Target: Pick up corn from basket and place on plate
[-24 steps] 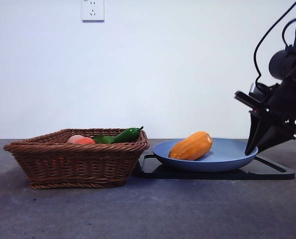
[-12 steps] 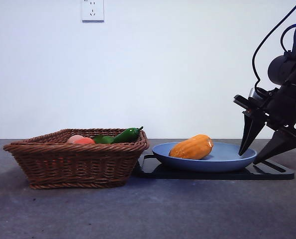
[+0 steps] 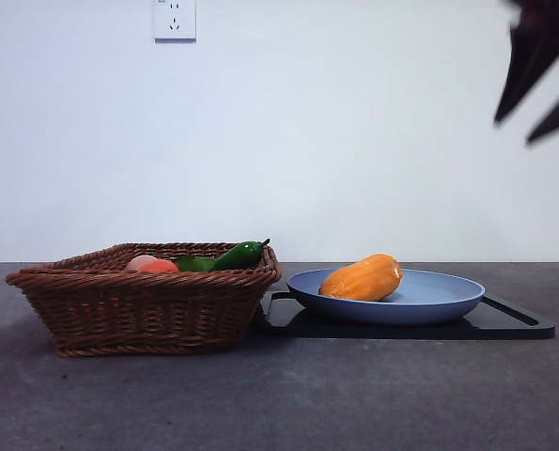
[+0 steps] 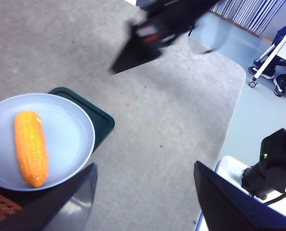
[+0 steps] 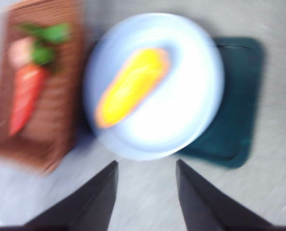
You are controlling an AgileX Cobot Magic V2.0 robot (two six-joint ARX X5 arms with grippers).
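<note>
The orange-yellow corn (image 3: 362,278) lies on its side in the light-blue plate (image 3: 439,303), right of the brown wicker basket (image 3: 147,301). My right gripper (image 3: 516,127) hangs open and empty high at the top right, well above the plate. Its blurred wrist view looks down on the corn (image 5: 132,86), the plate (image 5: 195,110) and the basket (image 5: 56,139), its open jaws (image 5: 146,162) holding nothing. My left gripper (image 4: 145,166) is open and empty, off to the side of the plate (image 4: 70,125) and corn (image 4: 31,147). The right gripper (image 4: 152,33) shows there as a dark blur.
A green pepper (image 3: 237,255) and a pinkish-red fruit (image 3: 150,265) lie in the basket. The plate rests on a flat black tray (image 3: 509,324). The table's rounded edge (image 4: 229,125) runs beyond the tray, with floor and chair legs past it.
My right gripper has risen, open, from beside the plate's right rim to the top right corner. The corn stays on the plate.
</note>
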